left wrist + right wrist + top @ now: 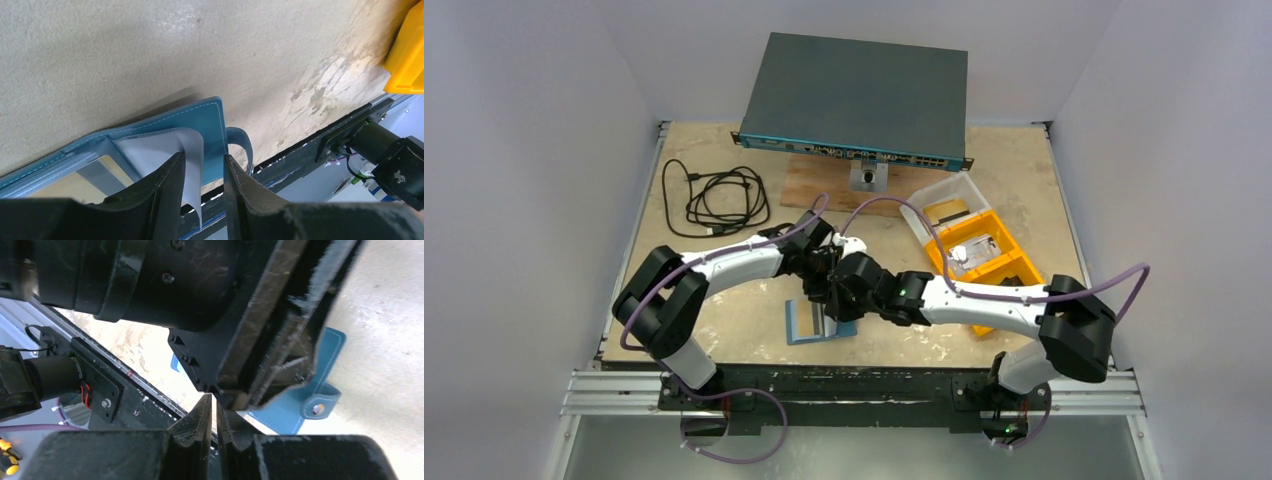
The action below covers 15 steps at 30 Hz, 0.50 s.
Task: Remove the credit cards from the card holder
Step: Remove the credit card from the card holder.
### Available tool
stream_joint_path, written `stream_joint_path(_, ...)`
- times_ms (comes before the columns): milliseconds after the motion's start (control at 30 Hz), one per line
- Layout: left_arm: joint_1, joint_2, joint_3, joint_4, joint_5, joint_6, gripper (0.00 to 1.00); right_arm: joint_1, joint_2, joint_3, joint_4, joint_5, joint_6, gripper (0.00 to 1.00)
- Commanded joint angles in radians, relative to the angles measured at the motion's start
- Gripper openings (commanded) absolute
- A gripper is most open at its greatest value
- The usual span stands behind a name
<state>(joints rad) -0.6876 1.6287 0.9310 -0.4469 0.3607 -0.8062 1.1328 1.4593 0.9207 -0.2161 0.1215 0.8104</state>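
The teal-blue card holder [809, 328] lies open on the table near the front edge. A pale, glossy credit card [70, 182] sits in one of its inner pockets. A pale flap [165, 145] curls up off the card holder [212, 117], and its edge lies loose between the parted fingers of my left gripper [204, 156]. The snap tab [243, 142] hangs off the side. My right gripper [214, 400] is shut just above the left gripper's fingers [260, 340], beside the card holder [330, 355]. A thin pale sliver shows in its slit. Whether it pinches anything I cannot tell.
An orange bin [999, 255] and a clear tub [944, 195] stand at the right. A coiled black cable [719, 200] lies at the back left. A dark flat box [859, 100] rests on a wooden board [824, 185] at the back. The black front rail [345, 132] runs just past the card holder.
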Motion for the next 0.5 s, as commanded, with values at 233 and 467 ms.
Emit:
stream_joint_path(233,0.035,-0.042,0.037,-0.025,0.032,0.037,0.34,0.013,0.099,-0.028,0.100,-0.026,0.027,0.05)
stream_joint_path(467,0.093,-0.157,-0.003,-0.101,-0.017,0.071,0.35,-0.033,0.106,-0.113,0.145,-0.055,0.051,0.04)
